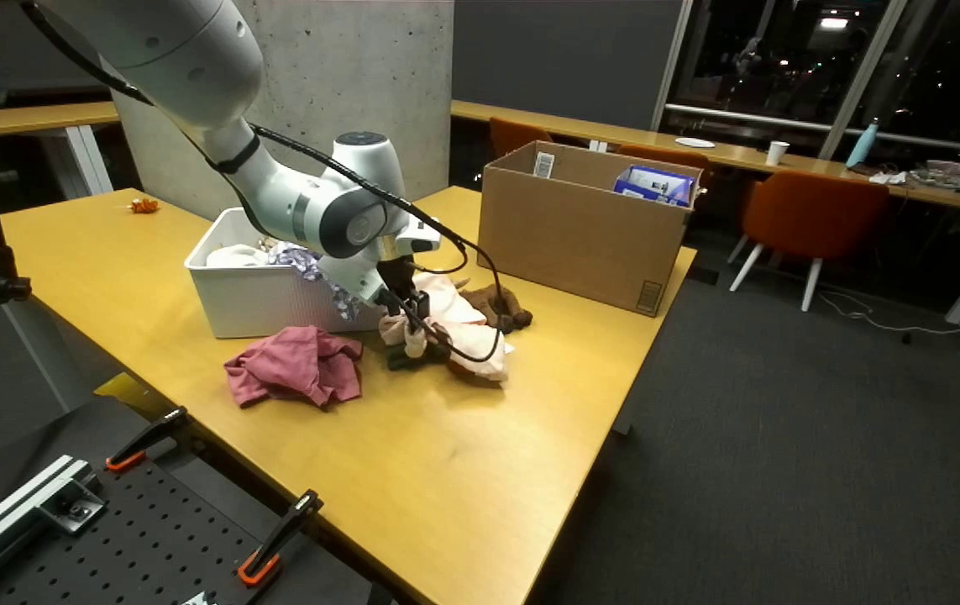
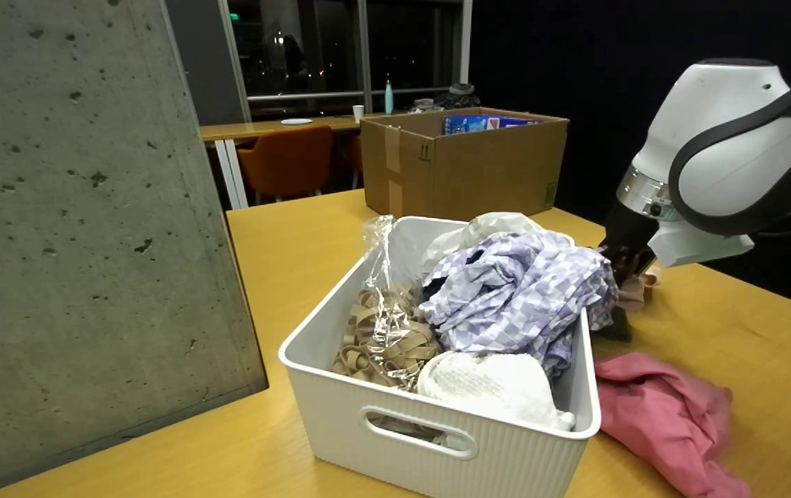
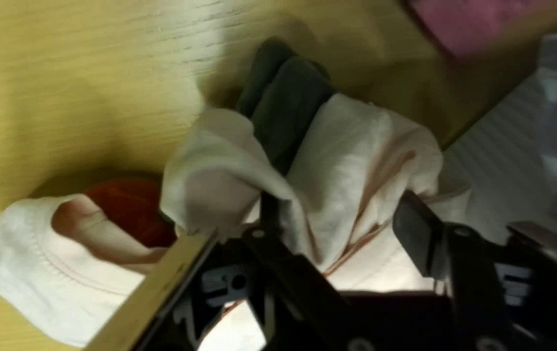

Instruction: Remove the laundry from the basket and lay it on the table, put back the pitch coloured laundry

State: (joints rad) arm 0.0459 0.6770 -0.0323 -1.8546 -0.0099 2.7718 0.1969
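Note:
A peach cloth (image 1: 475, 340) lies crumpled on the table (image 1: 454, 470) beside the white basket (image 1: 270, 298), over a dark green cloth (image 3: 290, 105). My gripper (image 3: 341, 214) is open, its fingers apart with folds of the peach cloth (image 3: 356, 170) between and around them. The left finger is partly hidden by a fold. A pink cloth (image 1: 299, 365) lies in front of the basket. In an exterior view the basket (image 2: 526, 456) holds a purple checked cloth (image 2: 513, 297) hanging over its rim, a white cloth (image 2: 492, 384) and tan strips in clear plastic (image 2: 388, 339).
A brown fuzzy thing (image 1: 500, 304) lies behind the peach cloth. A large cardboard box (image 1: 580, 235) stands at the table's far side. A concrete pillar (image 2: 91, 207) stands beside the table. A small orange thing (image 1: 144, 205) lies at the far left.

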